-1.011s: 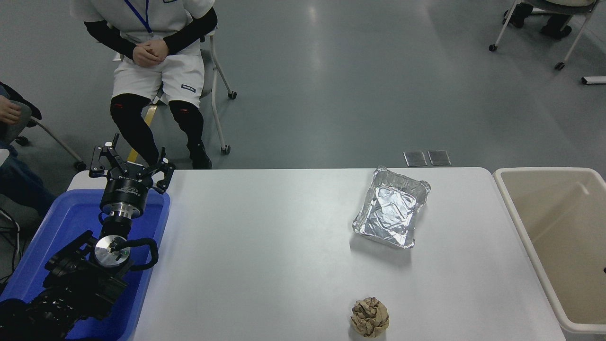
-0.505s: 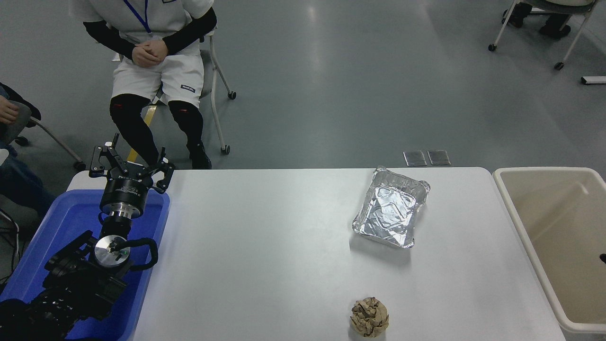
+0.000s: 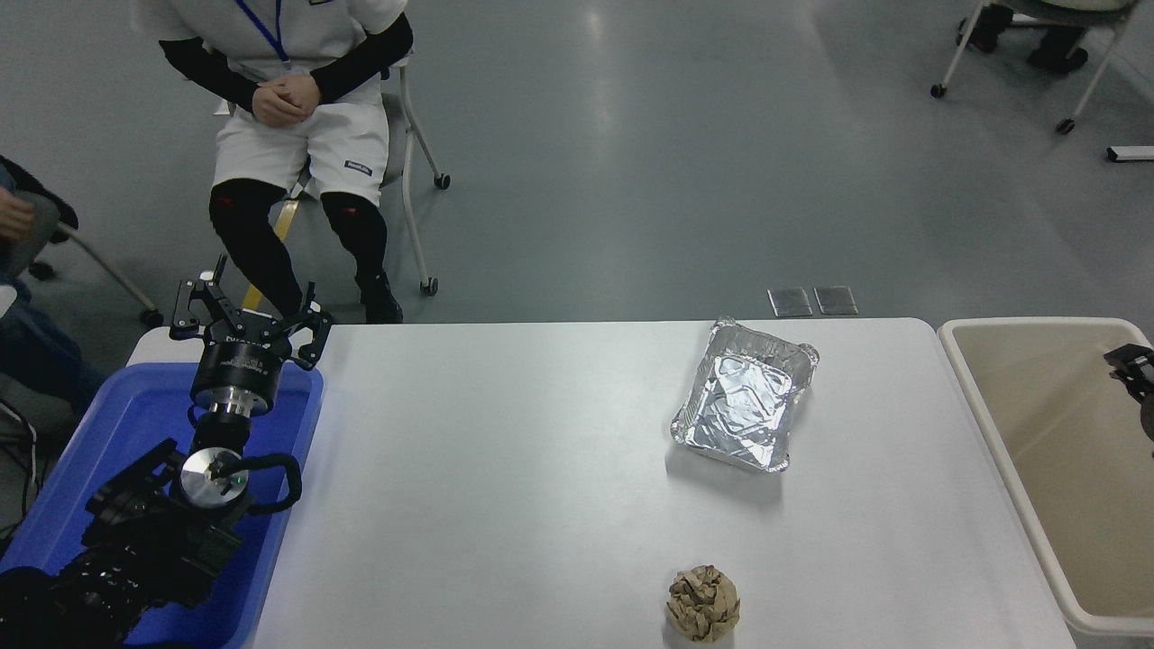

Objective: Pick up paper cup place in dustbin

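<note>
Over the dustbin (image 3: pixel 1010 442) at the table's right end, a small black part of the right gripper (image 3: pixel 1134 368) pokes in from the picture's right edge, above the bin's beige interior near its far side; too little of it shows to tell whether it is released or clenched. No paper cup shows anywhere in the head view, neither on the table nor in the visible part of the bin. Half a second ago only a tiny dark speck stood at the right edge, lower down over the bin; the black part now sits higher in the picture and more of it is in view. On the white table (image 3: pixel 505 469) a silver foil tray (image 3: pixel 745 395) lies near the far edge, and a crumpled brown paper ball (image 3: pixel 704 604) sits at the near edge, both where they were before. At the lower left the left gripper (image 3: pixel 248 311) is parked over a blue plastic tray (image 3: pixel 117 424), its fingers spread, unchanged.
</note>
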Controlling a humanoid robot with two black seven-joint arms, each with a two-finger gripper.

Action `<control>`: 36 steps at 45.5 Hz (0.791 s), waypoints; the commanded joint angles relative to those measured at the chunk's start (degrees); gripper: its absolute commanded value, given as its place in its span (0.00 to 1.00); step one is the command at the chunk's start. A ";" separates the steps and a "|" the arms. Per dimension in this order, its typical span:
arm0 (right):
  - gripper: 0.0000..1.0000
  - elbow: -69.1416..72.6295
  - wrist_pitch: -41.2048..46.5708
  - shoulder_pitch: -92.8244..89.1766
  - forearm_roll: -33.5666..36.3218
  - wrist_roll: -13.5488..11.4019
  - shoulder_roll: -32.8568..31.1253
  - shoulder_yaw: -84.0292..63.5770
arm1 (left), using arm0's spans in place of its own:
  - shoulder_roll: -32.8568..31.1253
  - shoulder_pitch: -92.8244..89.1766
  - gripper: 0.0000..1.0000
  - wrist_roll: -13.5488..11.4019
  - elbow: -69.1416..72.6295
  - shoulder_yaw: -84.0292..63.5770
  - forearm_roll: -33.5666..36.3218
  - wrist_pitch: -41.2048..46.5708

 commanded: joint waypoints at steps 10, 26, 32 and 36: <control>1.00 17.90 7.88 22.43 -0.14 -0.02 2.03 -22.41 | 0.05 0.00 0.99 0.09 0.00 0.00 0.01 -0.01; 1.00 19.48 39.78 43.80 -2.24 0.07 11.70 -41.23 | 0.05 0.00 0.99 0.09 0.00 0.09 0.01 -0.01; 1.00 19.57 46.21 47.75 -8.92 -0.02 15.65 -41.23 | 0.05 0.00 0.99 0.09 0.00 0.09 0.01 0.08; 1.00 19.57 46.21 49.42 -11.74 -0.02 16.18 -40.01 | 0.05 0.00 0.99 0.09 0.00 0.09 0.01 0.08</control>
